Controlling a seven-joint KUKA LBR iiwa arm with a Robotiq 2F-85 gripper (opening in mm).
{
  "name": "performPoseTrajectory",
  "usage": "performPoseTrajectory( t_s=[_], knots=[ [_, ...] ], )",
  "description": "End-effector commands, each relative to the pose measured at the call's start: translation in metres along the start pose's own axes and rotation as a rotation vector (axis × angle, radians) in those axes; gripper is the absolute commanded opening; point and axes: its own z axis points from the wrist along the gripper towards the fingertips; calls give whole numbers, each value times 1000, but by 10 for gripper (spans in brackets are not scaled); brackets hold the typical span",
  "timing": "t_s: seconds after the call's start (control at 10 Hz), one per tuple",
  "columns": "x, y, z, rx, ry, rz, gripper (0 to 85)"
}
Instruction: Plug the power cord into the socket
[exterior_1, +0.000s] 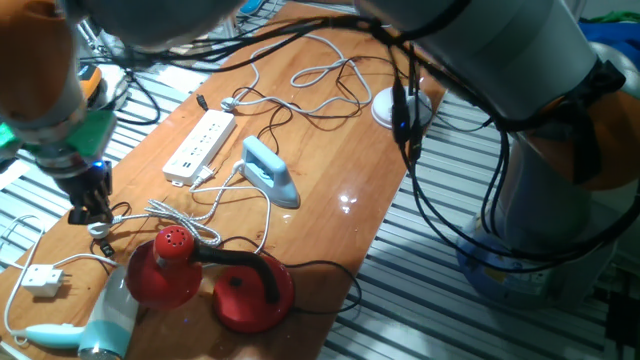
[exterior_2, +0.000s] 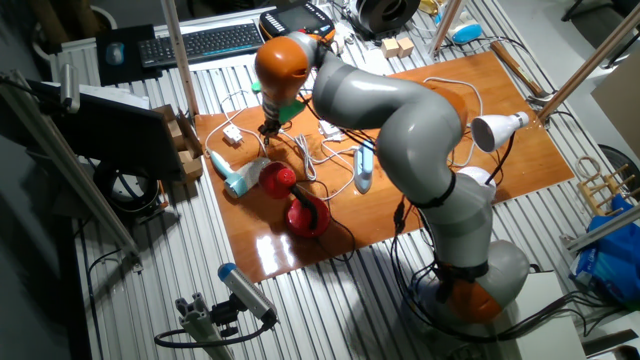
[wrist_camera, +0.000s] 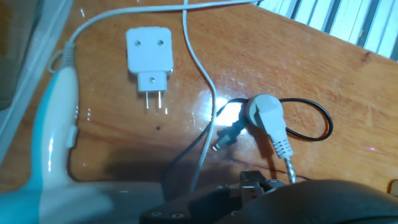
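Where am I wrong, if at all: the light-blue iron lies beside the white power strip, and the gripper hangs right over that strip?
The gripper is not over the power strip: one fixed view shows it well off to the side, near the red appliance. The iron does lie beside the strip.

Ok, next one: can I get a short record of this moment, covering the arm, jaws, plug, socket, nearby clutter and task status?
gripper: low over the table end far from the socket; whether the jaws are open cannot be told
power cord plug: white, lying on the wood, apparently not gripped
socket: long white strip, well apart from the plug
iron: light blue, beside the strip
black plug: right next to the white plug
adapter: white, boxy, lying flat nearby
status: cord not yet plugged in
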Motion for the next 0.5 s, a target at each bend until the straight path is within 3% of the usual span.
performPoseTrajectory(
  t_s=[0.0, 0.1, 0.4],
  knots=[
    [0, -1, 0, -2, -8, -10, 0],
    [0, -1, 0, 16, -17, -19, 0],
    [0, -1, 0, -17, -6, -5, 0]
  ],
)
